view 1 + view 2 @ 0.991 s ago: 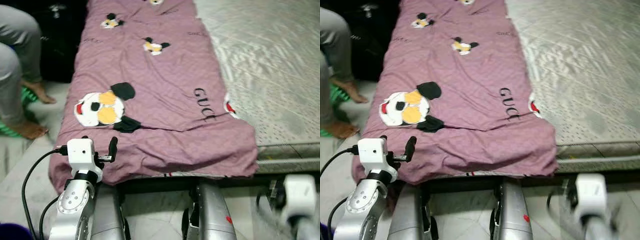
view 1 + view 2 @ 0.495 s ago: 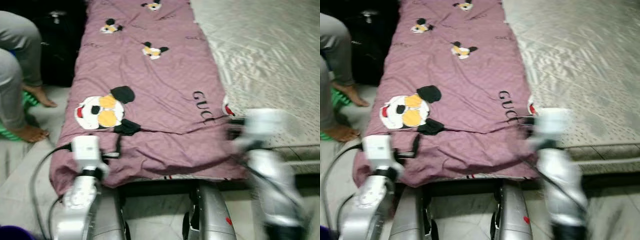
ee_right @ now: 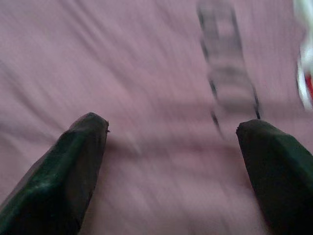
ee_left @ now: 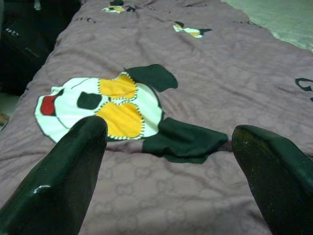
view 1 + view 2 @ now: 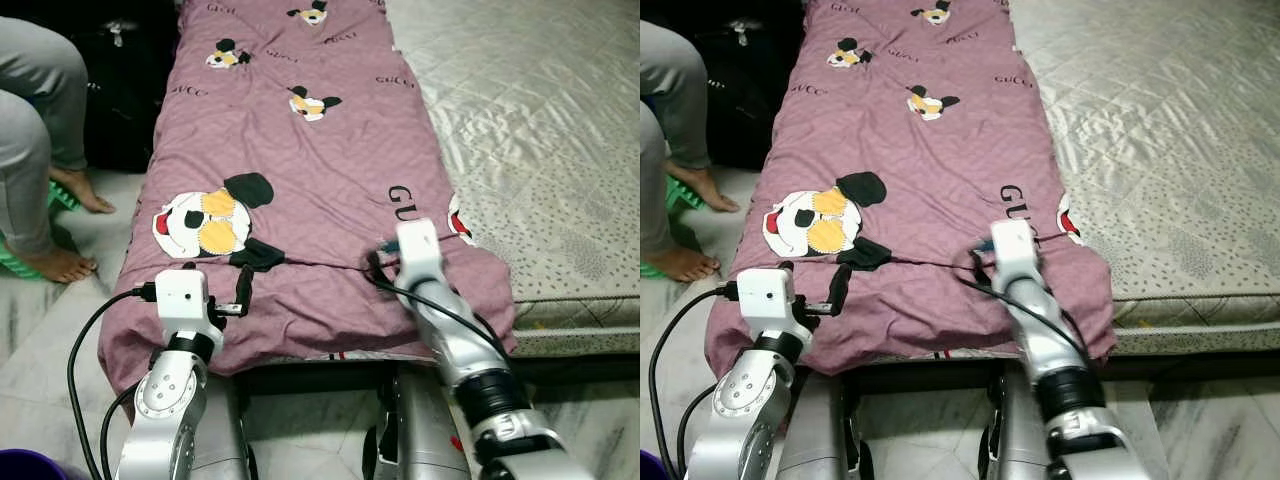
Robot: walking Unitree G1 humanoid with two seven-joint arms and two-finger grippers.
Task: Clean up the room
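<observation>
Even indoor light, head views sharp, right wrist view motion-blurred

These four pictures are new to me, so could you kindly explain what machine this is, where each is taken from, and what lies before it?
It is a humanoid robot with two silver arms. Two pictures come from cameras in its head, looking down; the other two come from a camera on each wrist, looking along that arm's two black fingers. Before it lies a mauve blanket with cartoon faces, spread on a bed beside a bare mattress. The left end effector and the right end effector are both open above the blanket's near edge, holding nothing. A person's legs show at the robot's left.
</observation>
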